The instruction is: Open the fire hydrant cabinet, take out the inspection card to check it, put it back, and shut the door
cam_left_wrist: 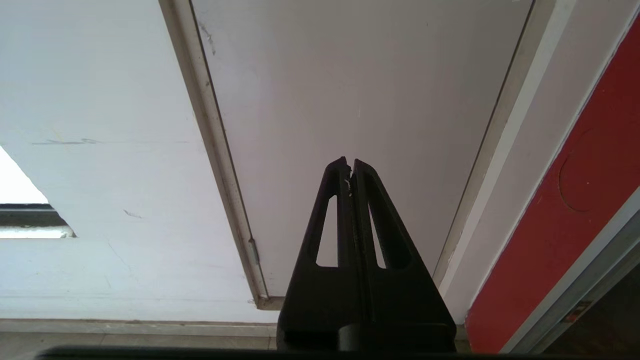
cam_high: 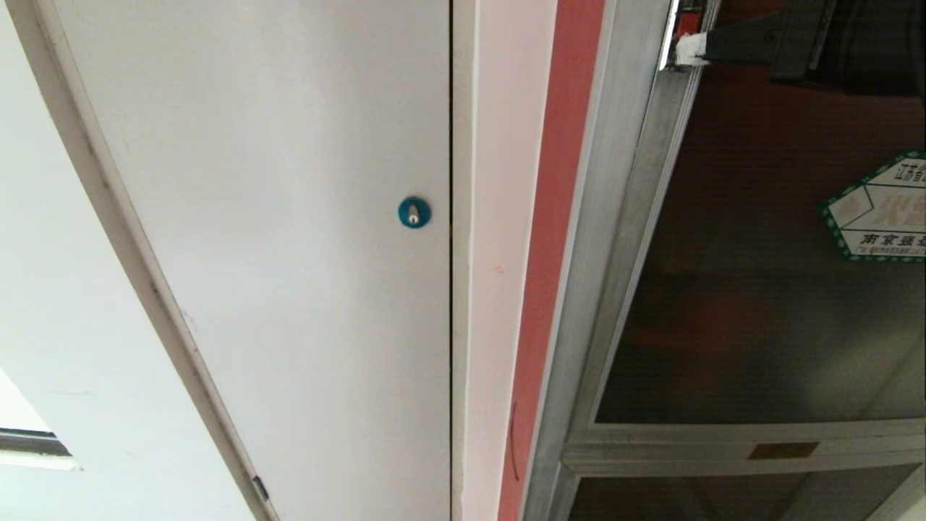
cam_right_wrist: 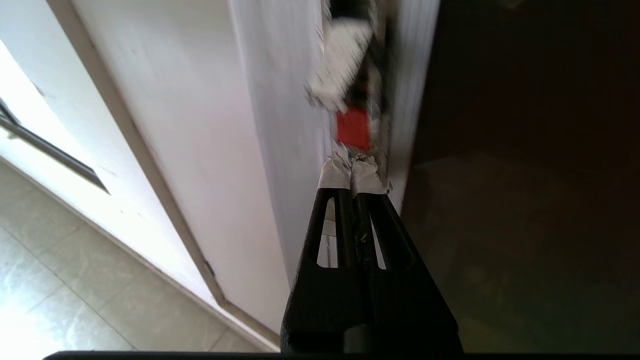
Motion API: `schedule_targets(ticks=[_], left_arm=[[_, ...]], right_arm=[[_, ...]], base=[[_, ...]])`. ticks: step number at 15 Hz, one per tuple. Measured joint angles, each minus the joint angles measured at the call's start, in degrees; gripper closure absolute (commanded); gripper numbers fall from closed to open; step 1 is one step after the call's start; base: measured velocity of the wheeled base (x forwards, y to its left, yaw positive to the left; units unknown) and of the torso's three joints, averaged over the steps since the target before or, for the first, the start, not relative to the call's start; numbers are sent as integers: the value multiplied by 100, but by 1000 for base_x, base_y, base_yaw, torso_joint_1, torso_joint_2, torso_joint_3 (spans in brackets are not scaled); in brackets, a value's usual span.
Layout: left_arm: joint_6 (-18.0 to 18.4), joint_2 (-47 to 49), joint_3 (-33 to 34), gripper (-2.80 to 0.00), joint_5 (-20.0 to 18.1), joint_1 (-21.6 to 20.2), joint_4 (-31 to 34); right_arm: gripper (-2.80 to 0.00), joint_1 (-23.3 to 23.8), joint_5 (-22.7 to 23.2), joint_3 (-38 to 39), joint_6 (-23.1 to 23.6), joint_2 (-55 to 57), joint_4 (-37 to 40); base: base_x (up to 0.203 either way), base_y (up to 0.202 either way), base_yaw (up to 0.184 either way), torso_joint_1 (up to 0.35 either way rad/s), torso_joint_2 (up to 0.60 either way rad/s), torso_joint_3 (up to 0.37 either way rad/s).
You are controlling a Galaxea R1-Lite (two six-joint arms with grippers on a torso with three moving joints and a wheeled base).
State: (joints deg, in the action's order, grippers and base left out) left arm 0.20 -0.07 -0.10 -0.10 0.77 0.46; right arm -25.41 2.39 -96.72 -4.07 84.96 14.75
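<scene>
While the right gripper (cam_high: 687,49) presses closed at the door (cam_high: 759,289) edge, a white panel (cam_high: 289,217) stands beside

A plain white panel (cam_high: 289,217) fills the left and middle of the head view, with a small blue round lock (cam_high: 414,212) near its right edge. A pale wall strip (cam_high: 499,217) runs just right of the panel, and a red strip (cam_high: 561,181) lies beside that. Left of the panel stretches a white wall (cam_high: 65,304); a dark window edge (cam_high: 32,443) shows at far left. A hinge (cam_high: 260,488) sits low on the panel's left frame, and beige floor tiles (cam_right_wrist: 75,280) lie below.
</scene>
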Motion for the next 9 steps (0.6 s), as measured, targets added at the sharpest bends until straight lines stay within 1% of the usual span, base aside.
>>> schedule_targets(ticks=[3,6,8,9], left_arm=[[5,0,0,0,0,0,1],[1,0,0,0,0,0,0],[2,0,0,0,2,0,2],[5,0,0,0,0,2,2]], right_arm=[[0,-70,4,314,-2,-256,39],[0,-437,-87,728,-17,-619,-10],[0,-847,-447,1240,-11,-871,-266],[0,-1041,-702,1584,38,-973,-572]], base=[[0,0,0,0,0,0],[0,0,0,0,0,0],[0,0,0,0,0,0],[0,0,0,0,0,0]])
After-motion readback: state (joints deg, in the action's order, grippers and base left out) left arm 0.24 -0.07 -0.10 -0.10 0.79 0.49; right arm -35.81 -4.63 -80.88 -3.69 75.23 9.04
